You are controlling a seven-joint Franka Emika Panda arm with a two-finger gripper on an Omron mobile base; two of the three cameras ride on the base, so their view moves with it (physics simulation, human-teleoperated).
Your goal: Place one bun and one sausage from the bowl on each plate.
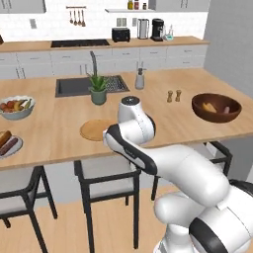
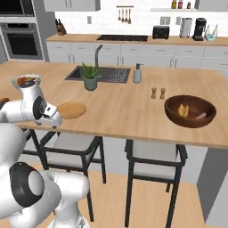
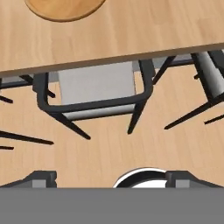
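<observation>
Two dark fingertips of the claw rise at the bottom of the hand view, set wide apart with nothing between them. Beyond them, that view looks down on a grey-seated stool with a black frame, pushed under the edge of the table, over a pale wooden floor. At the top of the same view, part of the tan wooden plate lies flat on the table, bare.

From the base views, the arm is folded up in front of the table's near edge (its wrist sits just beside that wooden plate, which lies near the edge). Behind the plate, a small potted plant stands in front of the sink, with a soap dispenser near the sink's right corner.

Far to the left in the left base view, the pale-rimmed plate carries a bun and a sausage lying side by side. Behind it sits a pale bowl of mixed fruit.

Well apart on the right, the dark wooden bowl rests on the table; inside it are a yellowish bun and a pale sausage. Salt and pepper shakers stand between the bowl and the sink. Along the back wall, a toaster, a kettle and a coffee machine line the counter.
</observation>
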